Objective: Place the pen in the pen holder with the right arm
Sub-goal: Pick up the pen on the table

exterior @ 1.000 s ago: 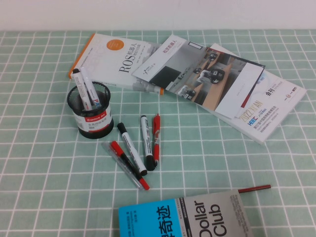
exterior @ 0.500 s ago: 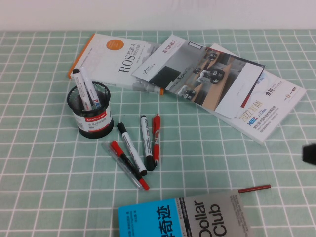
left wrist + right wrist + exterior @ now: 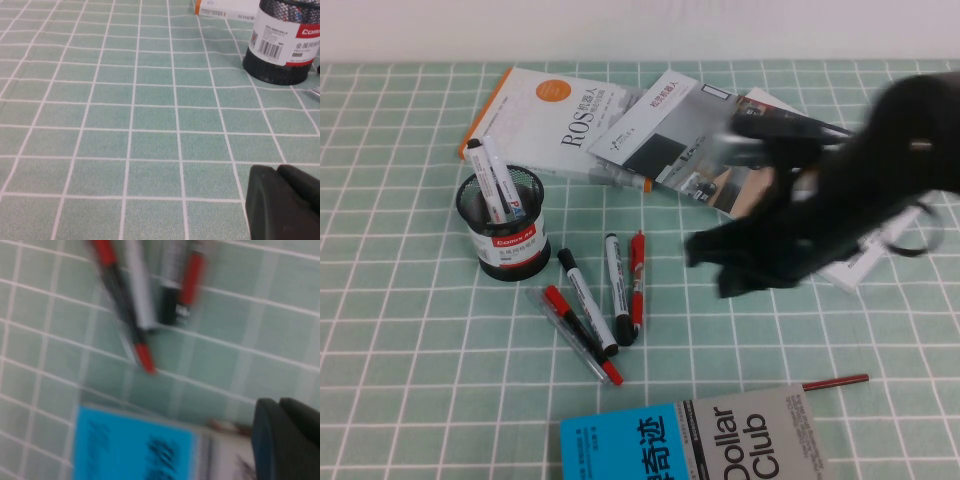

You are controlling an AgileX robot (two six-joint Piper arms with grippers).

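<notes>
Your dark grey and black right arm (image 3: 860,190) is sweeping in over the green checked tablecloth (image 3: 400,330), blurred with motion, its right gripper (image 3: 705,247) pressed together and carrying nothing. The long, slim red pen (image 3: 636,279) is lying flat on the cloth just to the gripper's left and a little nearer your side, its long axis running roughly away from you, touching or nearly touching a black-capped white marker (image 3: 615,288) on its far-from-gripper side. Beyond the pen, further left of the gripper, the round black wire-mesh pen holder (image 3: 502,225) is standing upright with two markers already in it. The right arm is by far the nearer one; the left gripper (image 3: 282,200) is sitting low over bare cloth on the holder's other side, fingers together. You will likely need to spread the jaws and turn them across the barrel before descending.
</notes>
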